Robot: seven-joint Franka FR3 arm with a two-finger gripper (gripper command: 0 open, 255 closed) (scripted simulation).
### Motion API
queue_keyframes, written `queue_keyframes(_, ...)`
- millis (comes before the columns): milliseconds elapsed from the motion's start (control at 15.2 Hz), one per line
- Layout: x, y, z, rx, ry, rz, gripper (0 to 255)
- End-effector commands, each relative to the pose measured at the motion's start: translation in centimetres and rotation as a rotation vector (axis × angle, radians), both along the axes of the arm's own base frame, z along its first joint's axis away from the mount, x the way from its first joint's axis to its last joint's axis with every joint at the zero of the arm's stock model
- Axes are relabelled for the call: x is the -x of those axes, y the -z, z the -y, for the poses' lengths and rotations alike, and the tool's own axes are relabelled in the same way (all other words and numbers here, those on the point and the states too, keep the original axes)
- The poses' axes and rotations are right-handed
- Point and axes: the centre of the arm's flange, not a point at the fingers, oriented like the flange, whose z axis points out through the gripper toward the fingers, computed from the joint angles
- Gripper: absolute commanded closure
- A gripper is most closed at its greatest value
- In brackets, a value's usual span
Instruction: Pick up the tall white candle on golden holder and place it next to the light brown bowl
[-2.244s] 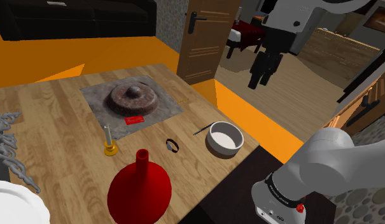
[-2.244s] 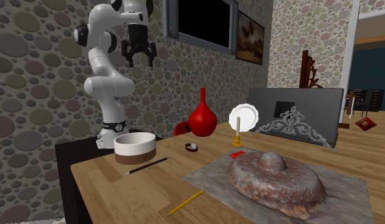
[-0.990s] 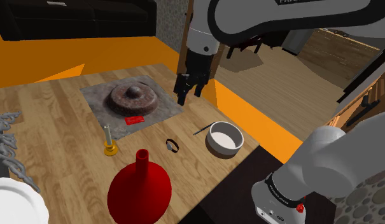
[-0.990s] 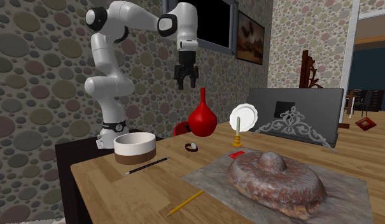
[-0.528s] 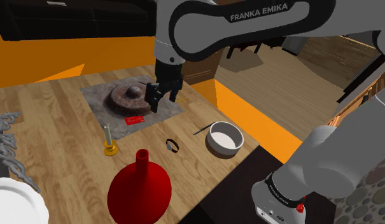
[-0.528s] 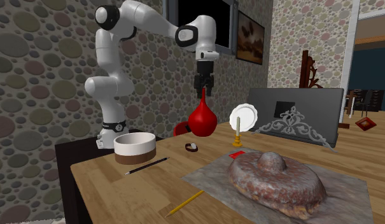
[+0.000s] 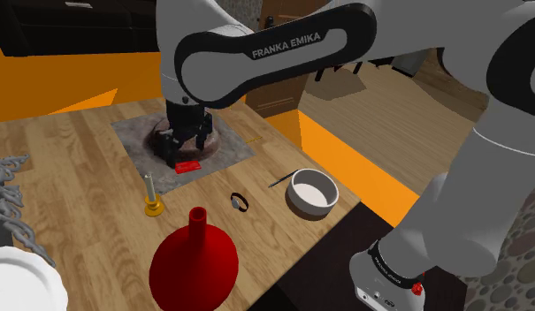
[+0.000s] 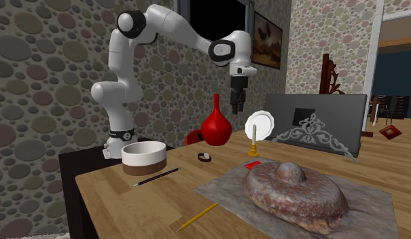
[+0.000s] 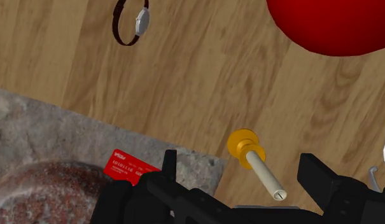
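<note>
Tool [image 9: 238,167] is hovering wide open above the desk [image 9: 203,83], candle [image 9: 262,170] showing between its 2 fingers, untouched.

Gripper [image 7: 184,146]: over the corner of the mat [image 9: 57,140].
Candle [image 9: 264,173]: between the jaws, touching neither, upright on the table [image 9: 203,76].
Card [image 9: 126,168]: just outside one jaw, on the mat.
Domed lump [image 9: 32,197]: on the mat, beyond the card.
Vase [image 9: 331,25]: past the candle from the jaws.
Wristband [image 9: 132,22]: on the card's side (well apart from the vase).
Bowl [image 7: 311,192]: beyond the wristband, farthest from the jaws.
</note>
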Motion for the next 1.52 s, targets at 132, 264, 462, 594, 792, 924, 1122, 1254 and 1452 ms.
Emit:
queue_keyframes(132, -2.4, 2.2, -4.4, 0.010, -0.034, 0.017, 0)
queue_keyframes(264, -3.5, 3.3, -6.5, 0.015, -0.051, 0.025, 0)
queue_keyframes(462, -4.6, 4.9, -8.6, 0.020, -0.068, 0.032, 0)
queue_keyframes(594, -4.6, 5.9, -8.6, 0.020, -0.068, 0.032, 0)
queue_keyframes(792, -4.6, 7.5, -8.6, 0.020, -0.068, 0.032, 0)
queue_keyframes(924, -4.6, 8.3, -8.6, 0.020, -0.068, 0.032, 0)
queue_keyframes(1122, -4.6, 8.3, -8.6, 0.020, -0.068, 0.032, 0)
queue_keyframes(1254, -4.6, 8.3, -8.6, 0.020, -0.068, 0.032, 0)
queue_keyframes(1452, -4.6, 8.3, -8.6, 0.020, -0.068, 0.032, 0)
